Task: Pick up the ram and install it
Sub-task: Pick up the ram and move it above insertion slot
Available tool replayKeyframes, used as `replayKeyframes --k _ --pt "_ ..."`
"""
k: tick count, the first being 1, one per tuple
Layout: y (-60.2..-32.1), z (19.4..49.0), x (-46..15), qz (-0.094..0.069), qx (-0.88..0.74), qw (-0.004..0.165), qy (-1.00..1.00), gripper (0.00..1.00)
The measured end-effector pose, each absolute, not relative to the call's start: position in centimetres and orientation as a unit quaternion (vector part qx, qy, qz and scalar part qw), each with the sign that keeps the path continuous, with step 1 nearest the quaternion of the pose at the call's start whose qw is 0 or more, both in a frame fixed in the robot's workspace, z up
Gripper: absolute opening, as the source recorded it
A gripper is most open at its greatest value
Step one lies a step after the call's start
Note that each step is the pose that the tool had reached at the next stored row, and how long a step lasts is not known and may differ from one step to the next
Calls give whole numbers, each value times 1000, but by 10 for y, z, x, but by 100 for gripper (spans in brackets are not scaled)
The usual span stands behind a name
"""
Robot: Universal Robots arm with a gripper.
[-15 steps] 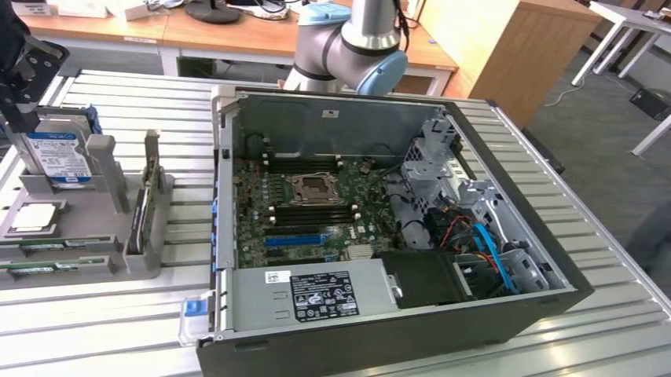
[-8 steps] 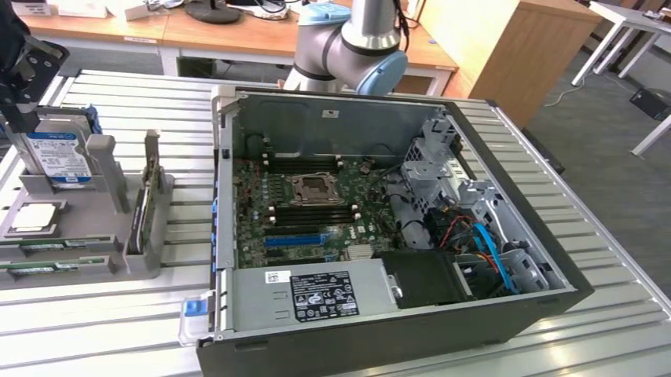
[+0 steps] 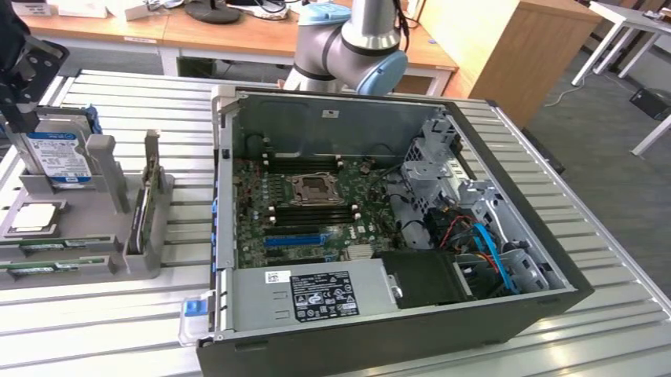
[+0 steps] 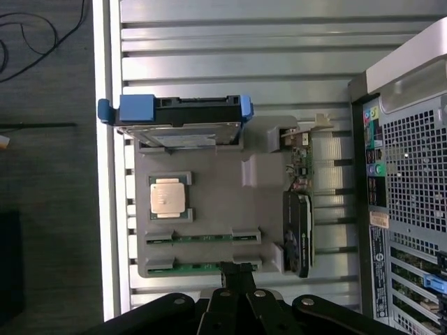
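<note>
Two ram sticks, thin green boards, lie in slots at the near end of the grey holder [image 3: 105, 236]: one ram stick [image 3: 47, 247] [image 4: 202, 238] and a second ram stick [image 3: 47, 266] [image 4: 199, 265] beside it. My gripper [image 3: 19, 102] [image 4: 238, 273] hangs well above the holder, apart from everything. In the wrist view its dark fingers [image 4: 230, 278] stand together, shut and holding nothing, with their tips lined up over the edge of the second stick. The open computer case [image 3: 504, 157] shows the motherboard [image 3: 362, 192] with black memory slots [image 3: 314, 166] on both sides of the processor socket.
The holder also carries a blue-labelled hard drive [image 3: 55, 157] [image 4: 178, 122], a square silver processor [image 3: 31, 217] [image 4: 168, 196] and an upright graphics card [image 3: 143, 208] [image 4: 299, 223]. Inside the case are a power supply [image 3: 314, 292], cables and a drive cage. The arm's base [image 3: 351, 55] stands behind the case.
</note>
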State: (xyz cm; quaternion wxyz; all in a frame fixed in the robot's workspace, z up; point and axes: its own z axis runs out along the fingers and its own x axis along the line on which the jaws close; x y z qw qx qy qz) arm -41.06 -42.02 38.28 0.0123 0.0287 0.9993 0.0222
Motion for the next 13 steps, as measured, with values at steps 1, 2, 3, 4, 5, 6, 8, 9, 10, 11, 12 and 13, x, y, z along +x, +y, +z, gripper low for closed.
replayKeyframes --k 1,2,3,4,5,6,8,9,10,11,12,13 --pt "-420 383 -411 22 24 12 999 11" --pt "-420 383 -411 22 17 12 1000 11" --pt "-420 383 -411 22 10 12 1000 11" --pt "-420 383 -411 23 3 12 1000 11" --pt "-420 383 -411 23 -11 11 1000 11" --pt "-420 383 -411 23 -18 11 1000 11" --pt "-420 383 -411 23 -31 11 999 11" --pt "-420 383 -411 23 -38 11 999 11" --pt "-420 383 -411 23 -45 11 999 11" --pt "-420 383 -411 23 -51 10 998 11" --pt "-420 383 -411 23 -58 10 998 11" --pt "-420 383 -411 23 -65 10 998 11"
